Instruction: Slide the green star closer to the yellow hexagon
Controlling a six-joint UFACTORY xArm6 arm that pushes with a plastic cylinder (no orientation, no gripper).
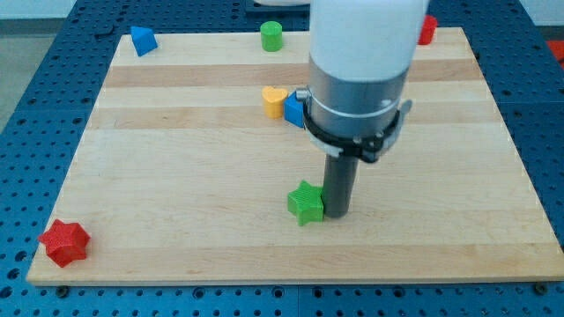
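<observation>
The green star (306, 203) lies on the wooden board (176, 194), below its middle. My tip (336, 212) stands on the board just to the right of the star, touching its right side or nearly so. A yellow block (274, 101) that looks heart-shaped lies above the star, near the board's upper middle. I see no yellow hexagon; the arm's wide body hides part of the board's upper middle.
A blue block (293, 112) sits against the yellow block's right side, partly behind the arm. A blue block (143, 40) is at the top left, a green cylinder (271, 36) at the top edge, a red block (427, 29) at the top right, and a red star (64, 242) at the bottom left corner.
</observation>
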